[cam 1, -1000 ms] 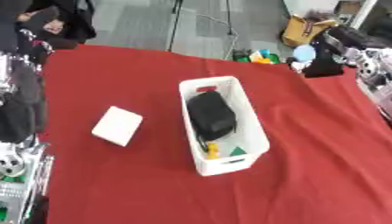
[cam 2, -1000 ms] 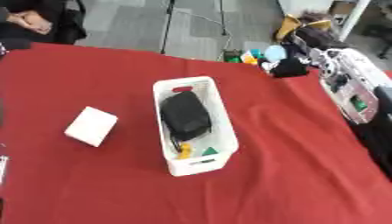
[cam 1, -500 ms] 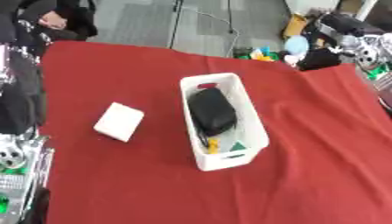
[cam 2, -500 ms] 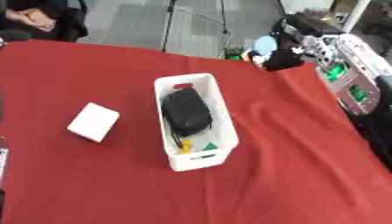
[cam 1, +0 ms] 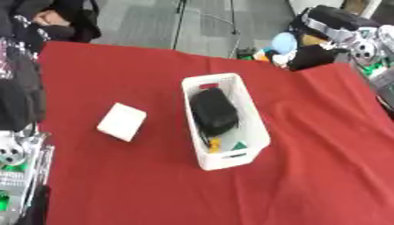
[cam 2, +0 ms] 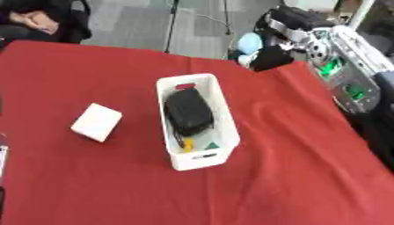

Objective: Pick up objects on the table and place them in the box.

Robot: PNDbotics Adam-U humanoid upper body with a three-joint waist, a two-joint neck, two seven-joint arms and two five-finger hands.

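Since earlier, our right hand point(cam 2: 271, 56) sits higher at the table's far edge, fingers unreadable; left partly seen at the left edge. White block point(cam 1: 122, 121): seemingly light, rigid; grasp opposite sides.

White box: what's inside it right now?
The white box holds a bulky black object filling its middle, with a small yellow piece and a green piece at the near end. Anything beneath the black object is covered.
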